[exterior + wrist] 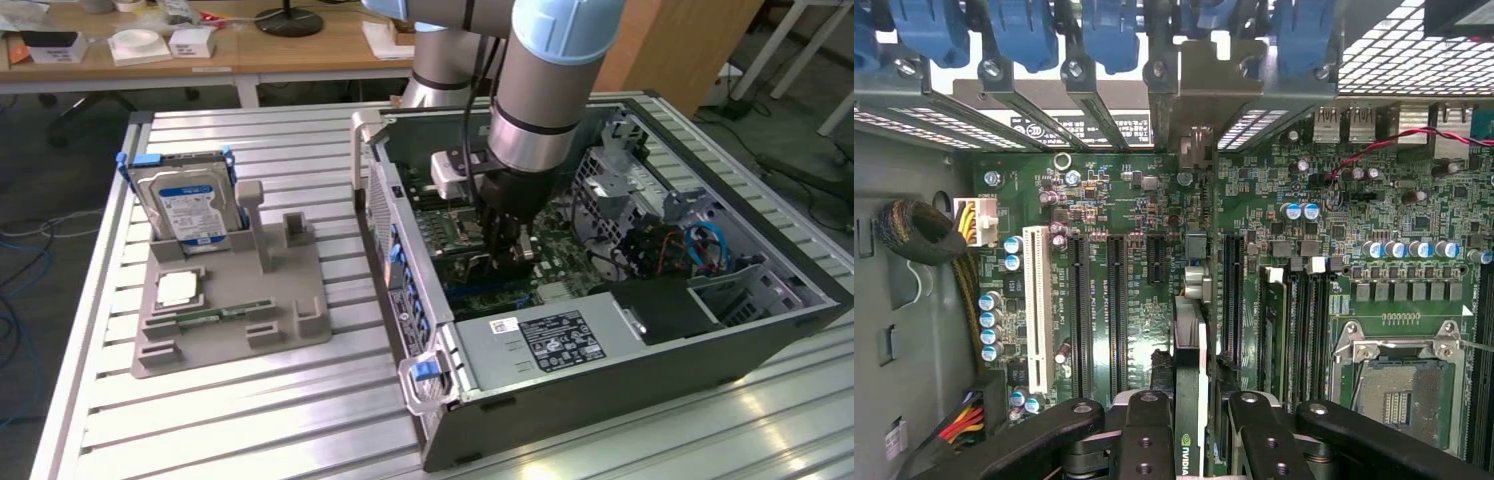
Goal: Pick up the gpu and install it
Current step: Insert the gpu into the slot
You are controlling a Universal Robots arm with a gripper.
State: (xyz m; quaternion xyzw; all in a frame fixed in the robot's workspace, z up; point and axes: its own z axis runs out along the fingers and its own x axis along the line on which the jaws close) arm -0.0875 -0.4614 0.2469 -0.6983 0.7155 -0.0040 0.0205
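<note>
Exterior view, frame centre: gripper (pixel 503 258) is pinching the gpu (pixel 1191 345) edge-on, long axis running parallel to the expansion slots (pixel 1116 300) directly beneath.

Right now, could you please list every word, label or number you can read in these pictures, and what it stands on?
"NVIDIA": on the gpu, gripped in the claw.
Hard drive label: blue and white, too blurred to read.
Label on the grey power supply: too blurred to read.
Motherboard print: too small to read.
</note>
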